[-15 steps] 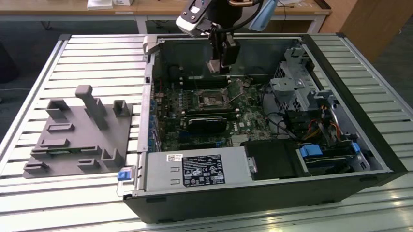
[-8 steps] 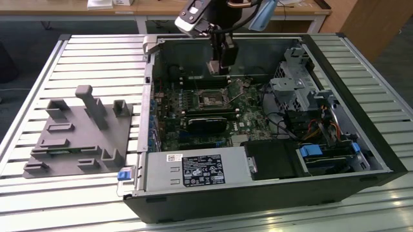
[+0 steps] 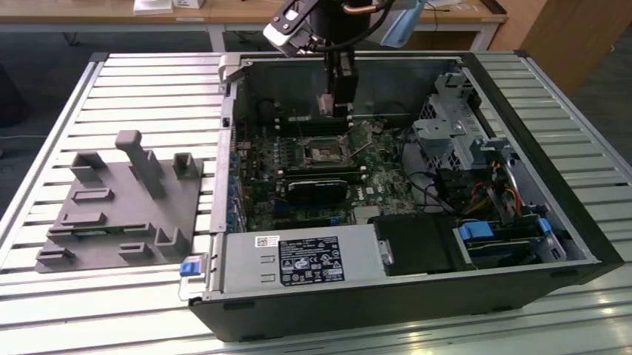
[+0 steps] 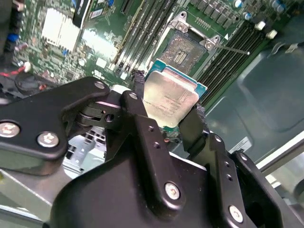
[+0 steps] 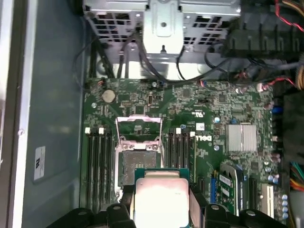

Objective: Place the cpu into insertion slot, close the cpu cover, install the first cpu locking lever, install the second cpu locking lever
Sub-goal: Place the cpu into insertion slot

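Silvery cpu [image 5: 160, 199] clamped in the claw [image 4: 167, 97] — hangs short of the open insertion slot [image 3: 324, 153], at six o'clock in the exterior view.

An open black computer case [image 3: 395, 310] lies on a slatted metal table [image 3: 148, 81]. A grey plastic fixture [image 3: 118, 214] of upright posts and pockets sits beside it on the exterior view's left, and a wooden desk [image 3: 247, 11] stands behind. Inside the case, a labelled silver power supply [image 3: 296, 262] sits along the wall nearest the camera, a black fan card [image 3: 321, 191] stands on the green motherboard [image 5: 190, 99], and a silver drive cage [image 3: 449, 133] occupies the exterior view's right. In the first wrist view the board carries long black memory slots [image 5: 97, 161], a coin cell battery [image 5: 109, 95] and a finned silver heatsink [image 5: 241, 137].
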Tool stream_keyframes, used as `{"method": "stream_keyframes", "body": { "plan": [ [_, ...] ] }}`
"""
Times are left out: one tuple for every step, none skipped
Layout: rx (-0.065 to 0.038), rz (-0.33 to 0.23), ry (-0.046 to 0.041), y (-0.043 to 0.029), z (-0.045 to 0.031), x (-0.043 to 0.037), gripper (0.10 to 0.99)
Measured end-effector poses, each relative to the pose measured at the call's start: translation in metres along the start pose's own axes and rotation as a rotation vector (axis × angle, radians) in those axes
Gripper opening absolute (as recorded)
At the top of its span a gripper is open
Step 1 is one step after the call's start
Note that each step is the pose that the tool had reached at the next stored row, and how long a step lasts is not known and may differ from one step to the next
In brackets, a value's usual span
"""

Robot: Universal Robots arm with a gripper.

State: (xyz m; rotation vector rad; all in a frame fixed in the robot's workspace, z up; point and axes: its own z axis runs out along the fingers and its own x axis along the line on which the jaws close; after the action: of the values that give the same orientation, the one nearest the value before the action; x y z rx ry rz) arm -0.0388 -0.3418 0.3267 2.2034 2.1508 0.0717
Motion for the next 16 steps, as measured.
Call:
{"method": "stream_keyframes", "body": {
  "plan": [
    [0.000, 0.016, -0.0012, 0.0000, 0.0003, 0.0000, 0.541],
    [0.000, 0.029, -0.0024, 0.0000, 0.0006, 0.0000, 0.541],
    [0.000, 0.040, -0.0035, -0.0001, 0.0008, 0.0000, 0.541],
    [0.001, 0.049, -0.0044, -0.0001, 0.0010, 0.0000, 0.541],
    [0.001, 0.055, -0.0050, -0.0001, 0.0012, 0.0000, 0.541],
    [0.001, 0.059, -0.0054, -0.0001, 0.0014, 0.0000, 0.541],
    [0.001, 0.061, -0.0059, -0.0001, 0.0016, 0.0000, 0.541],
    [0.001, 0.063, -0.0065, -0.0001, 0.0017, 0.0000, 0.541],
    [0.001, 0.063, -0.0071, -0.0001, 0.0019, 0.0000, 0.541],
    [0.001, 0.063, -0.0077, -0.0002, 0.0020, 0.0000, 0.541],
    [0.001, 0.063, -0.0082, -0.0002, 0.0021, 0.0000, 0.541],
    [0.001, 0.063, -0.0083, -0.0002, 0.0023, 0.0000, 0.541],
    [0.000, 0.063, -0.0083, -0.0002, 0.0026, 0.0000, 0.541],
    [0.000, 0.063, -0.0084, -0.0002, 0.0028, 0.0000, 0.541],
    [0.001, 0.063, -0.0085, -0.0002, 0.0029, 0.0000, 0.541],
    [0.001, 0.063, -0.0084, -0.0002, 0.0031, 0.0000, 0.541]
  ]
}}
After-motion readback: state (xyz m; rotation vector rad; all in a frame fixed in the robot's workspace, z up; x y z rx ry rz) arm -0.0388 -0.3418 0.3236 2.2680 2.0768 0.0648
